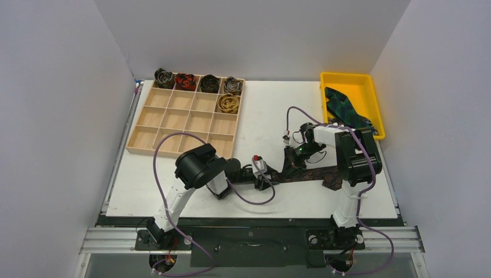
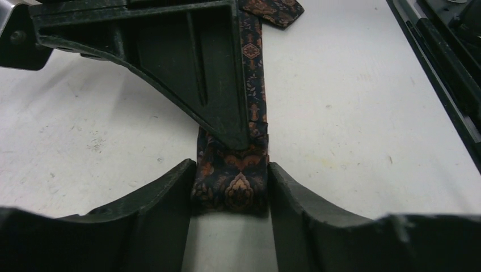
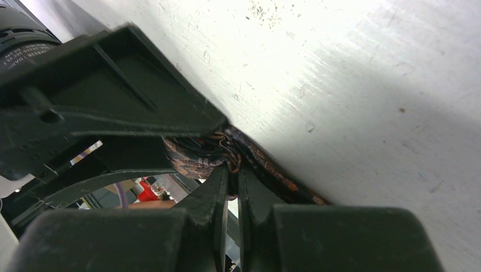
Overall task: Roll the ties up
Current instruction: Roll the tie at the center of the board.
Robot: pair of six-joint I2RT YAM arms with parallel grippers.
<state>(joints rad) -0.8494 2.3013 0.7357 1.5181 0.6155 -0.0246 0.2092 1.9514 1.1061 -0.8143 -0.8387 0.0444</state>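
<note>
Altogether five coils [image 1: 186, 81], brown tie [image 1: 307, 172], green tie [image 1: 341, 107].

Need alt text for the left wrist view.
Fingers of the left tool close on the near end of a dark brown patterned necktie lying on a white table. A black finger of the right tool bears down on the necktie just beyond.

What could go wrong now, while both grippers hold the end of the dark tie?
The left gripper and the right gripper sit very close together, so they may collide. The right one pinches the dark tie only with its fingertips, so the fold might slip out. The rest lies loose on the table, so the roll may start crooked.
</note>
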